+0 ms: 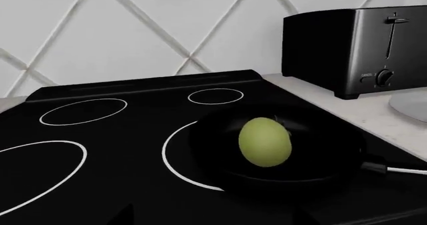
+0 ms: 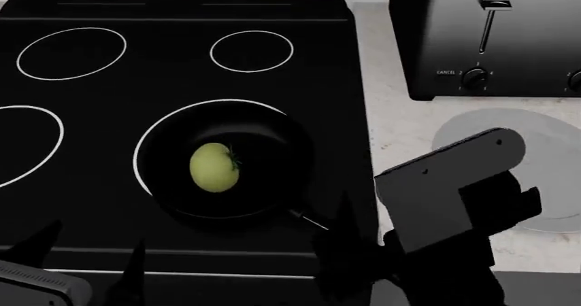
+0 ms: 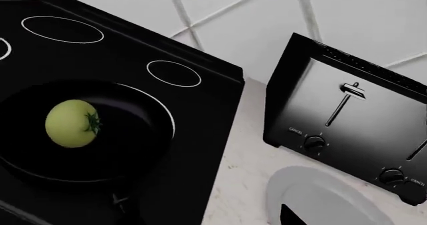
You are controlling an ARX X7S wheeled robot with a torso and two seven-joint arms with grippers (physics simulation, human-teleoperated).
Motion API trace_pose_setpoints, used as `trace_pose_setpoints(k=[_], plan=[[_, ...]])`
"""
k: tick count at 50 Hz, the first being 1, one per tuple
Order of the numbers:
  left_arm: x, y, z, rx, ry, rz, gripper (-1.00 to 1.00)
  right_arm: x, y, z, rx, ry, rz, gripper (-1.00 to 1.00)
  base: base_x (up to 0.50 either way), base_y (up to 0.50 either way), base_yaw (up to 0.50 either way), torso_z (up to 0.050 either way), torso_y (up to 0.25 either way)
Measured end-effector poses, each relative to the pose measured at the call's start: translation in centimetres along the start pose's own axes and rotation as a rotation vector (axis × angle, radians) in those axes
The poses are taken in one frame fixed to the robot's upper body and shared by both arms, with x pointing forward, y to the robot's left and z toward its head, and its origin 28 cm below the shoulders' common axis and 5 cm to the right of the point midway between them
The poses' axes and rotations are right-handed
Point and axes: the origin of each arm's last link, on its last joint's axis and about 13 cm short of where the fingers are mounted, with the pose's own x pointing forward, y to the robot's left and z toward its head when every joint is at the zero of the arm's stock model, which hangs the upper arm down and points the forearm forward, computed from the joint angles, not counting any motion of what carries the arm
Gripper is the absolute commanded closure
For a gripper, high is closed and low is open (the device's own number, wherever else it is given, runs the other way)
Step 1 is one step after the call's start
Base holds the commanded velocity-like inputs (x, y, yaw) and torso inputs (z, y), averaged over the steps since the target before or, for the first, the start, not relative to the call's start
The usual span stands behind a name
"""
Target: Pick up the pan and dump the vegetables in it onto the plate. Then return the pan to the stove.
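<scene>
On stove (image 2: pixel 181 20), pan (image 2: pixel 272 143) holding tomato (image 2: pixel 214 166)

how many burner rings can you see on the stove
4. On the stove: back left, back right, one cut off by the view's left edge, and a front one under the pan holding the tomato. More may lie out of view.

The pan (image 2: pixel 231 166) sits on the stove (image 2: pixel 181 68), its handle toward 4 o'clock, with the vegetable (image 2: pixel 214 167) inside. At 3 o'clock on the counter (image 2: pixel 386 126) lies the plate (image 2: pixel 535 132); the toaster (image 2: pixel 490 37) stands at 1 o'clock.
</scene>
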Motion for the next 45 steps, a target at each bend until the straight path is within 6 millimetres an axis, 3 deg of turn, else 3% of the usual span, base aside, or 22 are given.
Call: trace_pose_setpoints(k=[12,26,45], plan=[[0.0,-0.1,-0.2,-0.015,-0.003,-0.01,-1.0,0.3,-1.2,-0.4,-0.035,0.19,0.106,-1.0,0.0,0.0,0.0,0.0,0.0],[0.0,-0.2,-0.4,-0.017,-0.004,-0.015,-1.0,0.3,-1.4,-0.5,-0.046,0.289,0.197,-1.0,0.0,0.0,0.0,0.0,0.0],[0.0,-0.4,-0.9,-0.026,0.004,-0.017,-1.0,3.2,-1.5,-0.3,-0.08,0.359,0.296,-1.0,0.0,0.0,0.0,0.0,0.0]])
